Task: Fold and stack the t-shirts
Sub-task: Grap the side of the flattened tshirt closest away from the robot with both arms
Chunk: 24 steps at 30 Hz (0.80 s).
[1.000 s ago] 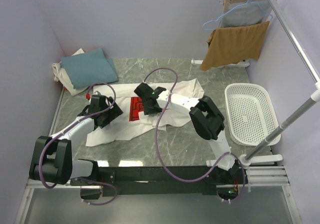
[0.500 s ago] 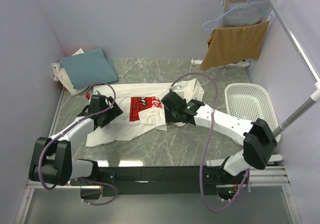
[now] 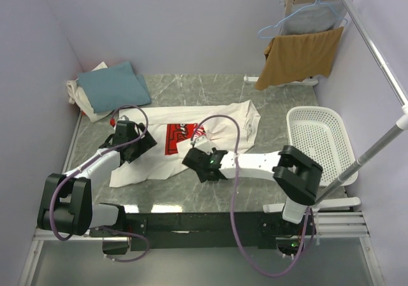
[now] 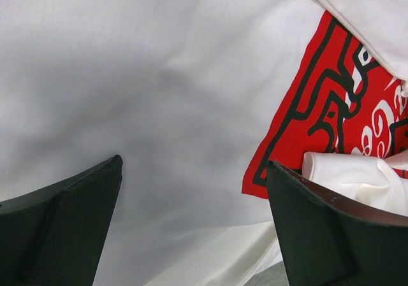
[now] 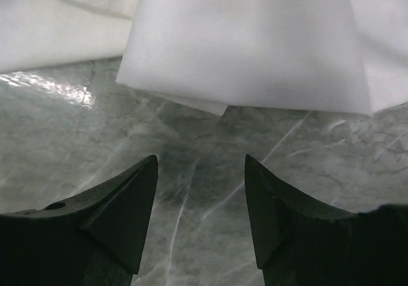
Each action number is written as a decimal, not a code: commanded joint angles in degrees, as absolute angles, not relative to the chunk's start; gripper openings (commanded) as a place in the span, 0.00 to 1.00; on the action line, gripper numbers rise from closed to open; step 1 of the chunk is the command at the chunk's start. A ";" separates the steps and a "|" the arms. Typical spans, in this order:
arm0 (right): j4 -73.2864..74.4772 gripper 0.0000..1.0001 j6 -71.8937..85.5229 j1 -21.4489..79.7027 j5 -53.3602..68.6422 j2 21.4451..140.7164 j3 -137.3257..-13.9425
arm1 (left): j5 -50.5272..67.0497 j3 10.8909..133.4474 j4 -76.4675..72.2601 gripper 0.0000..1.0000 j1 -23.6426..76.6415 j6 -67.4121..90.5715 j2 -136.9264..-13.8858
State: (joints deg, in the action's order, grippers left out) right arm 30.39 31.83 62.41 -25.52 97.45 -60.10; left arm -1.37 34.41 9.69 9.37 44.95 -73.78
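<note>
My right gripper has its fingers spread with nothing between them. It hangs low over bare worktop, just short of the near edge of the white shirt, so I am not holding any cloth on that side. My left gripper is spread wide too. It hovers over the plain white body of the same shirt, just beside the red print, and it pinches nothing. The shirt lies across the middle of the worktop, mostly opened out and rumpled. A small flap is turned over one edge of the print and one end is bunched toward the right, which I would call a fold barely begun. Farther out, in the far left corner, the teal shirt sits folded on top of the off-white shirt. The off-white shirt sticks out underneath, and I cannot tell how tidily it is folded. By my reckoning the stack is started with those two. The white shirt is what remains: it needs flattening, folding into a compact shape, and carrying over to the top of that pile.
</note>
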 commanded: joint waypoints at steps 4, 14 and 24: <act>24.80 0.67 26.29 66.53 -40.07 105.37 -62.75 | -1.67 34.98 7.91 1.00 9.58 43.95 -72.86; 21.45 0.72 21.53 66.45 -43.51 111.88 -65.65 | -1.93 34.81 8.00 0.99 9.58 43.86 -72.86; 21.53 0.48 24.87 64.51 -42.01 114.17 -65.40 | -2.29 34.37 8.00 0.99 9.58 43.77 -73.04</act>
